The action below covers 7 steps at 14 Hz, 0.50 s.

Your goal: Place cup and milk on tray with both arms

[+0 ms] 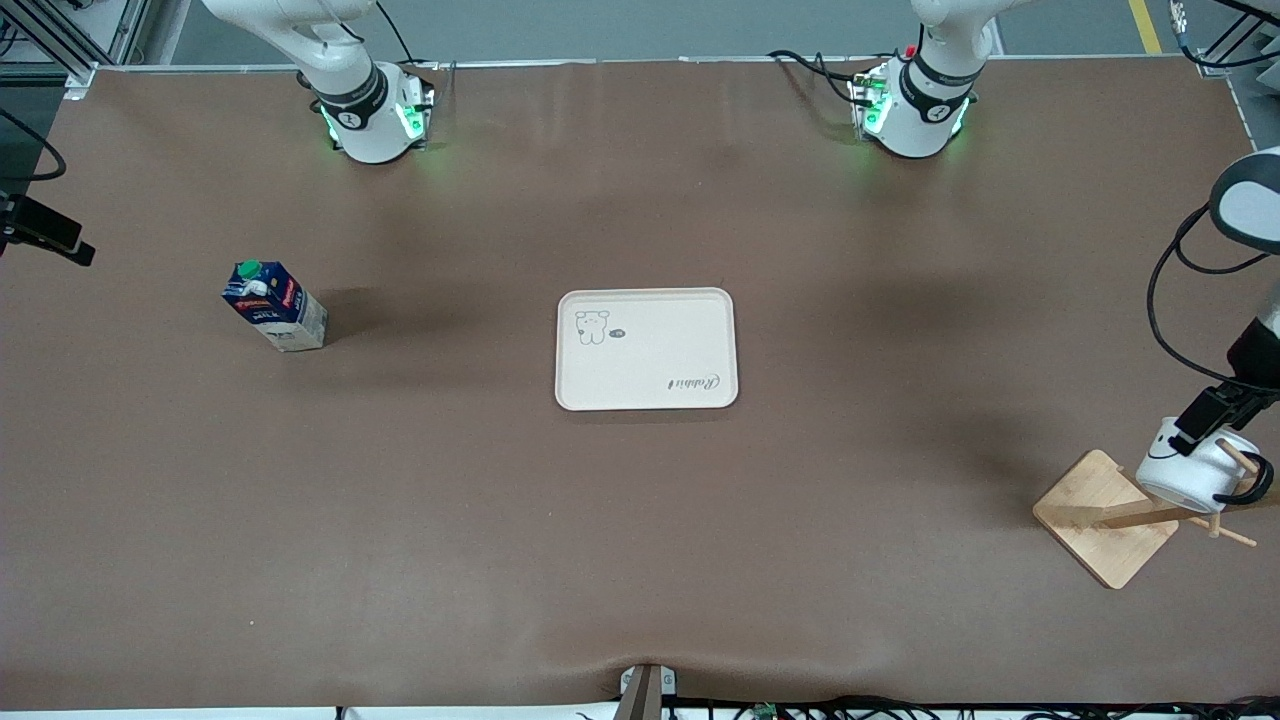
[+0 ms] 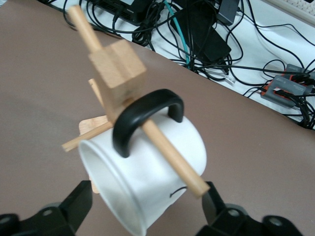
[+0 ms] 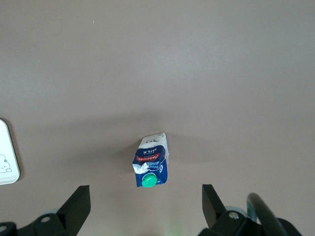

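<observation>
The white cup (image 1: 1185, 478) hangs by its black handle (image 2: 147, 115) on a peg of a wooden rack (image 1: 1105, 515) at the left arm's end of the table. My left gripper (image 1: 1200, 428) is open, with one finger on each side of the cup (image 2: 147, 172). The dark-blue milk (image 1: 275, 305) carton with a green cap stands upright toward the right arm's end. My right gripper (image 3: 146, 201) is open and empty, high over the milk (image 3: 151, 166); it is at the far left edge of the front view. The cream tray (image 1: 647, 349) lies empty in the middle.
The rack's square wooden base sits near the table edge, with thin pegs (image 2: 172, 152) sticking out from its post (image 2: 118, 69). Cables (image 2: 206, 44) lie off the table past the rack. A corner of the tray (image 3: 6, 157) shows in the right wrist view.
</observation>
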Each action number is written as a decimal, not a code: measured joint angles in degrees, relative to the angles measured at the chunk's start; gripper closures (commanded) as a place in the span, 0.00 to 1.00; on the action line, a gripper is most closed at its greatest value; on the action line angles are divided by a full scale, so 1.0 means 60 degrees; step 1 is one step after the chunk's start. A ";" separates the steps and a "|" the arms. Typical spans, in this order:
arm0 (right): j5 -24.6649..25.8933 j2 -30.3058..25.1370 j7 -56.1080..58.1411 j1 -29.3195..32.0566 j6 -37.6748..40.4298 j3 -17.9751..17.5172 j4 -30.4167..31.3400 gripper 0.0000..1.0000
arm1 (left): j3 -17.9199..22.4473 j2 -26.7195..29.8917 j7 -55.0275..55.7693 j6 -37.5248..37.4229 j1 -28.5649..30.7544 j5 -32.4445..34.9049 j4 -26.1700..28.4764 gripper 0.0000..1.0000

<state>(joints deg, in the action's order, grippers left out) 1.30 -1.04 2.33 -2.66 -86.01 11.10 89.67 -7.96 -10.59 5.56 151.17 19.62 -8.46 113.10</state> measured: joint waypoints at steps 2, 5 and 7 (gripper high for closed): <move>0.0000 0.0043 0.0000 0.0000 0.0001 0.0000 0.0000 0.00 | -0.0093 -0.0124 0.0000 0.0095 -0.0003 -0.0001 -0.0010 0.34; 0.0000 0.0064 0.0000 0.0000 0.0001 0.0000 0.0000 0.00 | -0.0159 -0.0292 -0.0001 0.0316 -0.0012 -0.0001 -0.0017 0.65; 0.0000 0.0064 0.0000 0.0000 0.0005 0.0000 0.0000 0.00 | -0.0209 -0.0314 -0.0113 0.0334 -0.0018 -0.0001 -0.0025 0.87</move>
<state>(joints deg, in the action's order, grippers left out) 1.30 -0.65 2.33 -2.66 -85.98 11.10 89.67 -9.22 -12.48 4.88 153.17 19.52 -8.47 112.95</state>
